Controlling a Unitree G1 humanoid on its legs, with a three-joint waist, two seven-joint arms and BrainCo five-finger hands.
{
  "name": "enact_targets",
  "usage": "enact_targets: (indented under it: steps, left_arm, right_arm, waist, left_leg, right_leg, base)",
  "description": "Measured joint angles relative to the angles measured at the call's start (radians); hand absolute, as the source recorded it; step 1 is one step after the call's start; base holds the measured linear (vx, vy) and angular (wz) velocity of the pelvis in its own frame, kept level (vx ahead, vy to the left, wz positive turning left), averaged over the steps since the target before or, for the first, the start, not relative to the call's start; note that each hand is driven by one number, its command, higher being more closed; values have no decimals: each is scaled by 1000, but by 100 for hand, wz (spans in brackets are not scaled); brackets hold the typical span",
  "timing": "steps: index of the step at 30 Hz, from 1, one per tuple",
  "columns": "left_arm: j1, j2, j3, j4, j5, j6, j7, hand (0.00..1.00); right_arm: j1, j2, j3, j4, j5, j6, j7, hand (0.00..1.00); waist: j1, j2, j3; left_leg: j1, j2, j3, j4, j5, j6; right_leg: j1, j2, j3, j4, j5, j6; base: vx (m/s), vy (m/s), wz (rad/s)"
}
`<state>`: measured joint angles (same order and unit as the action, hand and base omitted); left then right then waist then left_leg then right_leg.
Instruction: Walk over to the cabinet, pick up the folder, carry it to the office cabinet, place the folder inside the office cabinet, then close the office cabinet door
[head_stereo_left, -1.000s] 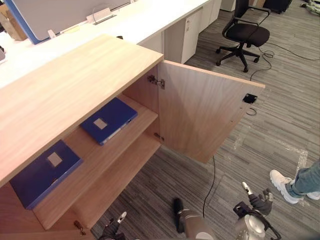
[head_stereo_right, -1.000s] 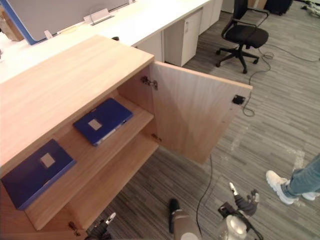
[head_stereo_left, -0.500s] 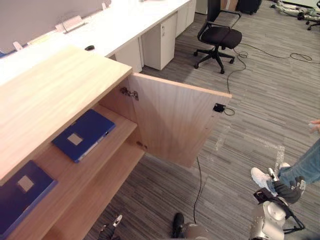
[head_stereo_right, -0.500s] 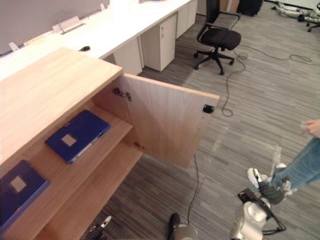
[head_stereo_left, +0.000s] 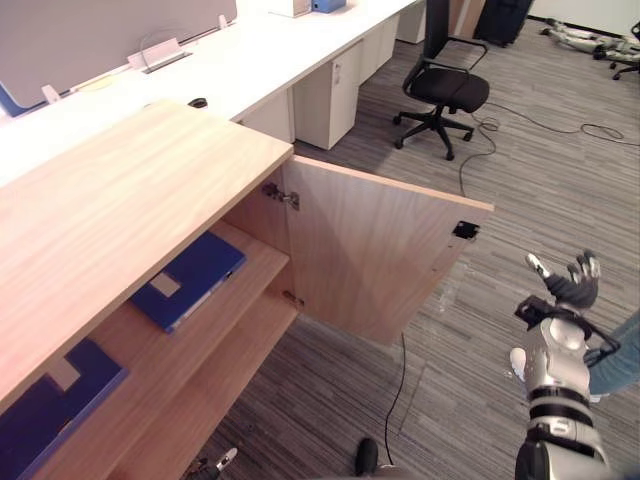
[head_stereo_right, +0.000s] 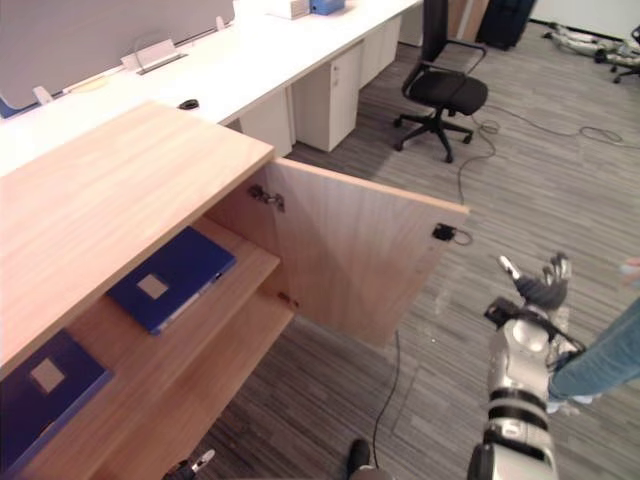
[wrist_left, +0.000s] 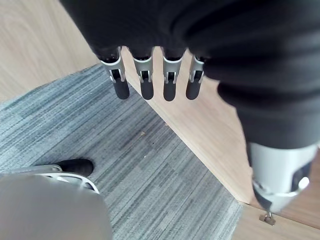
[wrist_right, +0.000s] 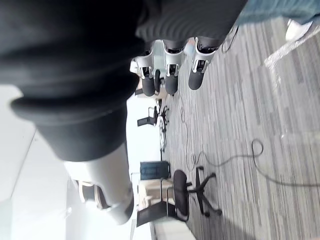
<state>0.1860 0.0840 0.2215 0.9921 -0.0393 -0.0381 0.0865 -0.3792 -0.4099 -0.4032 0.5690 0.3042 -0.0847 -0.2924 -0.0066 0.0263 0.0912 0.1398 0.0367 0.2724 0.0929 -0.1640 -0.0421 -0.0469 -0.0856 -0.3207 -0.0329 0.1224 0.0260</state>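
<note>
Wooden cabinet (head_stereo_left: 120, 190), its door (head_stereo_left: 380, 250) swung wide open, blue folder (head_stereo_left: 190, 280) flat on the shelf inside, second folder (head_stereo_left: 50, 410) left of it, right hand (head_stereo_left: 565, 285) raised past the door, fingers spread, empty, left hand (wrist_left: 145, 82) low by the cabinet, fingers straight, empty, person's leg (head_stereo_left: 615, 365) beside the right arm, office chair (head_stereo_left: 448, 88) beyond.

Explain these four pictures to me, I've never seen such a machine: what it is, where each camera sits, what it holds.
This is a two-legged humanoid robot. Two pictures come from a camera pair on its head, looking down; two from cameras on its wrists, looking along each hand. Before it stands a wooden cabinet, door open, with a blue folder near the hinge and a second folder farther left on its shelf. The right hand is raised over the carpet, the left hand hangs low by the cabinet; both are open and empty.
</note>
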Motion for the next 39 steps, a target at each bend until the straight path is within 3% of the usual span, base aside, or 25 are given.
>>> enact_targets:
  steps: [5,11,18,21,28,33,36,39]
  left_arm:
    - [18,-1,-24,0,-3,0,-7,0]
    - [37,-1,-65,1,-43,-6,-18,0]
    - [40,-5,-85,0,-71,-11,-37,0]
    - [37,-5,-85,-1,-71,-13,-41,0]
    - [35,6,-115,-1,-36,-14,-79,0]
    - [26,42,-171,0,-17,-15,-101,0]
    - [17,58,-202,-1,1,-15,-116,0]
    - [16,69,-209,0,6,-13,-121,0]
  right_arm:
    - [-153,-70,93,150,32,-6,39,0]
    - [-356,-174,165,353,72,-7,76,0]
    - [-472,-220,172,503,109,3,121,0]
    - [-478,-248,236,523,102,15,172,0]
    - [-478,-323,415,554,-159,40,338,0]
    - [-430,-333,523,481,-333,24,382,0]
    - [-359,-357,628,345,-404,22,404,0]
    - [-272,-477,844,93,-445,28,473,0]
  waist:
    - [13,17,6]
    - [29,64,14]
    - [38,77,32]
    - [35,79,46]
    - [28,74,73]
    - [29,46,90]
    - [27,31,81]
    - [7,13,58]
  left_leg:
    - [0,-19,-23,9,25,-3]
    - [-8,-39,-74,28,26,-2]
    - [-17,-52,-122,28,28,2]
    - [-16,-56,-137,15,35,11]
    - [3,-36,-168,-28,37,15]
    - [10,-12,-164,-47,35,6]
    - [10,6,-147,-45,34,-6]
    - [4,31,-134,-33,25,-21]
  right_leg:
    - [37,-20,-27,-35,9,4]
    - [64,-46,-55,-49,17,15]
    - [70,-61,-91,-50,27,20]
    - [73,-64,-98,-51,32,19]
    - [74,-41,-111,-55,44,9]
    - [69,-16,-102,-58,37,6]
    - [61,5,-85,-58,33,0]
    - [55,30,-78,-58,23,-15]
  base:
    - [-5,-19,19]
    - [-37,21,15]
    - [-80,29,18]
    - [-105,16,8]
    - [-140,-14,5]
    - [-144,-71,-6]
    - [-62,-82,-19]
    - [7,-71,-17]
